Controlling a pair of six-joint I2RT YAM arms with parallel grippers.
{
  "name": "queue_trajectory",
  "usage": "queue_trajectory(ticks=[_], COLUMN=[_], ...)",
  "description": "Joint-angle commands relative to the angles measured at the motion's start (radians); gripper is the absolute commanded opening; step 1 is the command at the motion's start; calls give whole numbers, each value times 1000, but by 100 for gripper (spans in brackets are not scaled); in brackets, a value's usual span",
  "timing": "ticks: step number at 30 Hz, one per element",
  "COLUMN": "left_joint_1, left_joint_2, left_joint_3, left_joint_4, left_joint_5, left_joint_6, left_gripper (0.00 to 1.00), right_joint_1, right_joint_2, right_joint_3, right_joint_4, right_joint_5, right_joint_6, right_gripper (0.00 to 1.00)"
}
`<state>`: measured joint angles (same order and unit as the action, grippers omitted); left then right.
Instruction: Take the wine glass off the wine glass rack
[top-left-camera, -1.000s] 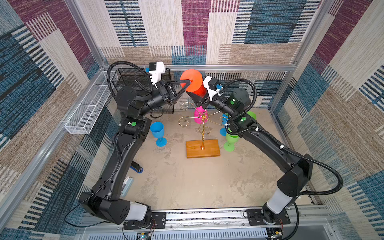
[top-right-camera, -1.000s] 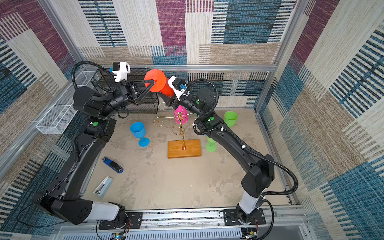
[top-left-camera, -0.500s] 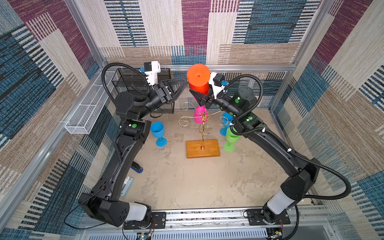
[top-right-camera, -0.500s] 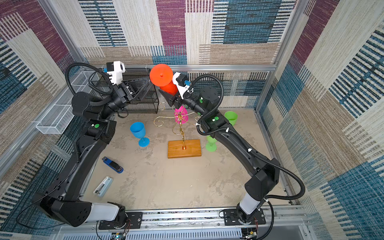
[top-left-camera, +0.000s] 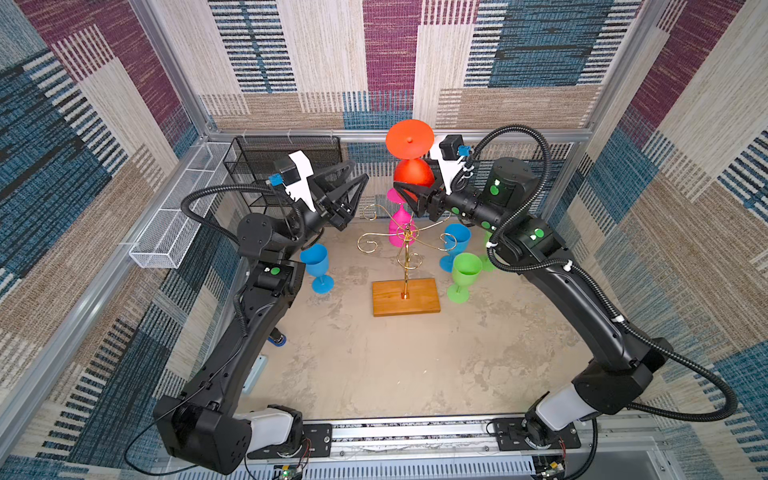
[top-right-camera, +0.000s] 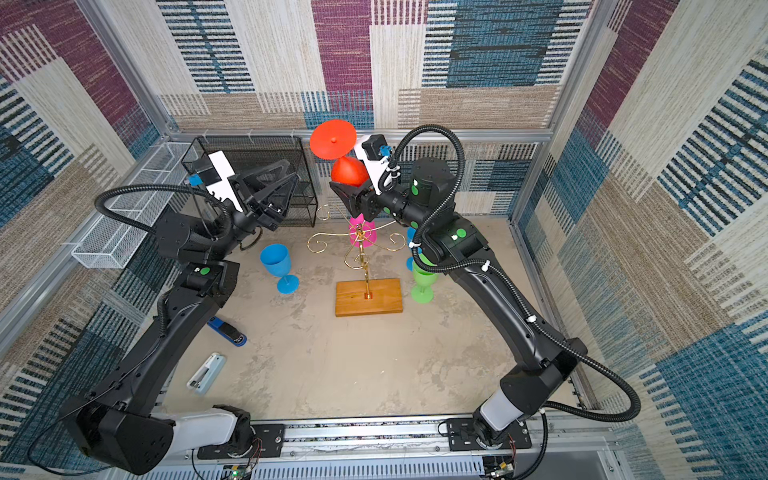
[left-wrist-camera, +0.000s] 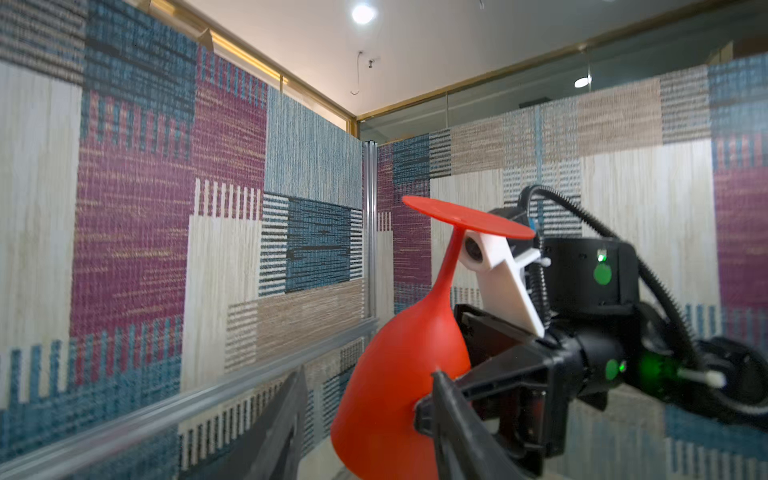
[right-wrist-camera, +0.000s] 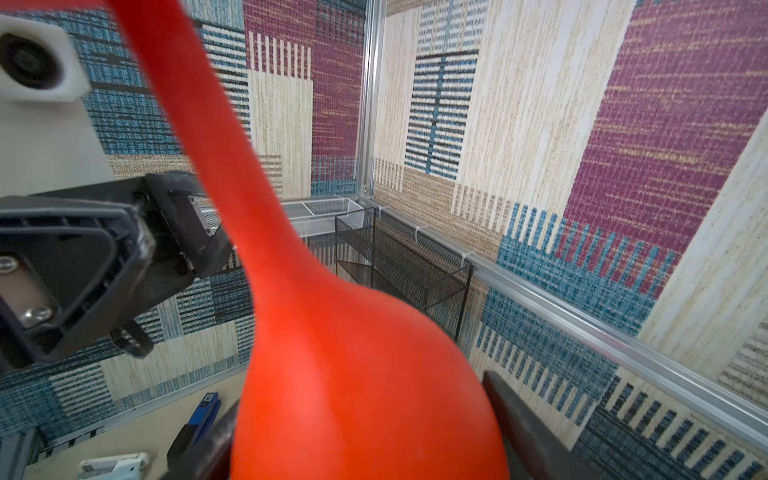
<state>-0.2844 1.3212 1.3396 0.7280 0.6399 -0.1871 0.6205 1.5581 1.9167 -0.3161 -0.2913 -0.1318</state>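
Wine glass (top-left-camera: 413, 173) (inverted) — in right hand (top-left-camera: 411, 190)

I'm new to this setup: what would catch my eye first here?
The red wine glass, gripped foot-up by its bowl in the right gripper, hovers above the wine glass rack. A pink glass hangs on its gold arms, and the left gripper stands open nearby.

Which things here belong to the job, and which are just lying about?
Job: gold wine glass rack, red wine glass in the right gripper, pink wine glass hanging on it.
Lying about: blue stapler, white stapler, black mesh shelf, white wire basket.
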Motion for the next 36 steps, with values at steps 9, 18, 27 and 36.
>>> queue_trajectory(ticks=[9,18,27,36], left_joint_1=[-2,-2,-2,-2], left_joint_2=[101,94,78,67], left_joint_3=[66,81,62,48], left_joint_4=[88,64,35,28], left_joint_5=[185,227,275,292], left_joint_6=[802,884,934,955], left_gripper=[48,45,42,24], right_joint_1=[2,26,60,67], right_joint_2=[-63,-41,-4,12], right_joint_3=[-22,-36,-8,8], right_joint_4=[-262,-317,-352,-369], right_joint_5=[-4,-26,-35,-45], right_joint_6=[53,69,81,91], right_gripper=[41,37,35,35])
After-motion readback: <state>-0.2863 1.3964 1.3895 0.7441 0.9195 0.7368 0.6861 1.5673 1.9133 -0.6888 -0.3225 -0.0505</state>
